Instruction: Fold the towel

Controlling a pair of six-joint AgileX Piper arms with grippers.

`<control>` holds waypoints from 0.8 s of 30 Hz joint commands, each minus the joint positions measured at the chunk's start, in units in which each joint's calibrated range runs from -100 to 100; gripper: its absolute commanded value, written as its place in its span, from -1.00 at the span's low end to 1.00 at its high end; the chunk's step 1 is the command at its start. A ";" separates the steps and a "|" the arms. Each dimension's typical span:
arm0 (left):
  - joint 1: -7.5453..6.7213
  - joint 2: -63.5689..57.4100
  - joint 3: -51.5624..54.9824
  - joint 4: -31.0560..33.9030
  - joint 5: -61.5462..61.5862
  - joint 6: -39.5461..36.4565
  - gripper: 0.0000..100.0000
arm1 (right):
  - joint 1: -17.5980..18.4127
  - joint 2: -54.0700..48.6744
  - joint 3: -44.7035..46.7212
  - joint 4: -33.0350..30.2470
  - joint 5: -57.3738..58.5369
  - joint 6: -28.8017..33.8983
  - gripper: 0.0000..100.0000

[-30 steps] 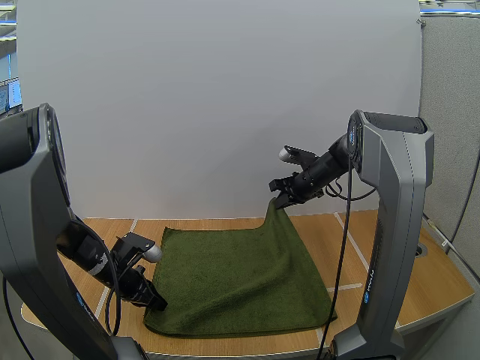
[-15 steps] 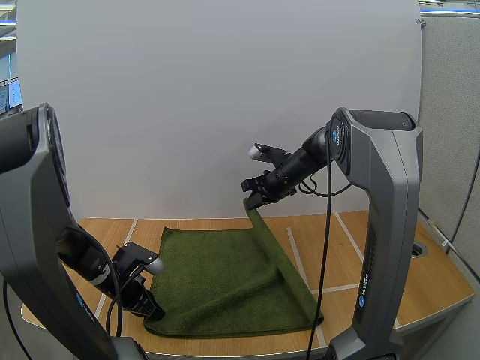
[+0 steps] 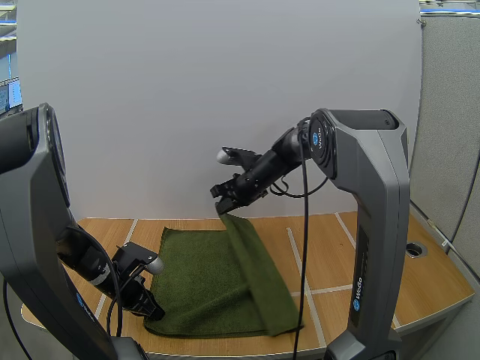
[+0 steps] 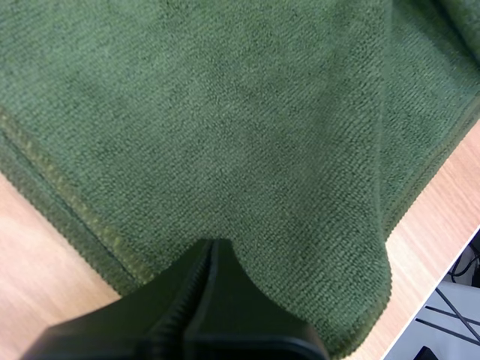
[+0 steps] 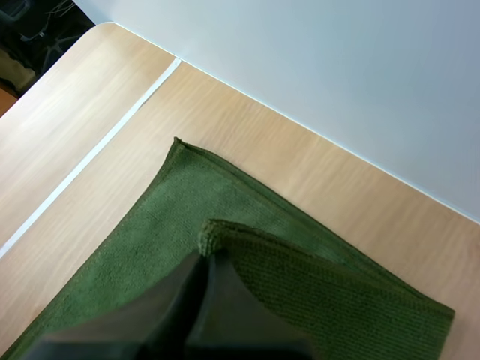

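- Behind the counter stands a plain white wall, and thin white lines cross the pale wood top.
- On the counter lies a dark green towel, its left part flat, reaching from near the wall to the front edge.
- Above it the right claw hangs in the air over the towel's far side, its fingers closed tight on one corner of the cloth.
- From that pinched corner the cloth falls in a slanting band to the front edge, draped over the flat part so that the right side is doubled back.
- From the right wrist view the held corner shows as a folded hem at the fingertips, with the towel's far left corner lying flat on the wood beyond it.
- Low at the near left corner of the towel sits the left claw.
- From the left wrist view its fingers lie pressed together as one dark wedge, tips on the cloth just inside the hem.
- Whether any cloth is caught between those tips I cannot tell.
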 commanded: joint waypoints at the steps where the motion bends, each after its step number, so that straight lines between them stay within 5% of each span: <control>1: -0.22 -0.02 0.74 -0.94 -2.57 0.67 -1.00 | 2.88 -1.10 -0.27 0.87 -7.46 -0.06 -1.00; 12: -0.22 -0.02 0.74 -1.10 -2.57 0.67 -1.00 | 6.86 -0.08 -0.27 1.65 -20.28 -1.25 -1.00; 24: -0.22 -0.02 0.74 -2.62 -3.46 0.67 -1.00 | 7.93 4.26 -0.27 5.35 -20.06 -3.54 -1.00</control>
